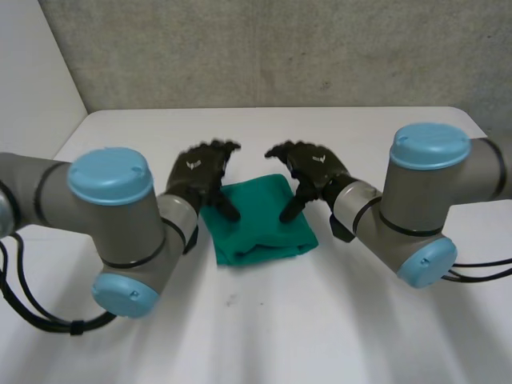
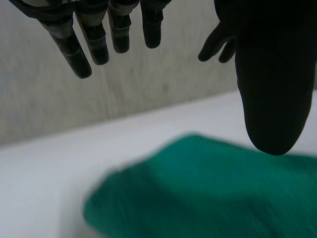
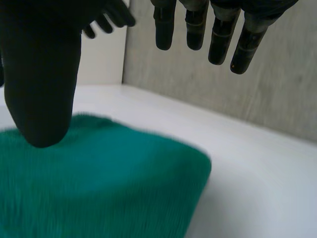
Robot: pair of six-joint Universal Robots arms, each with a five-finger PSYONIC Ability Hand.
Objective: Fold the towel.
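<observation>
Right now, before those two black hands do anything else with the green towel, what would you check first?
1. Towel lying fully on the table, away from its edges: ok.
2. Towel folded over, layers showing at its near edge: ok.
3. Left hand open, gripping nothing: ok.
4. Right hand open, gripping nothing: ok.
5. Both hands clear of the cloth: cannot tell; each thumb tip hangs right over it.

Green towel (image 1: 260, 222) on white table (image 1: 288, 328)
</observation>
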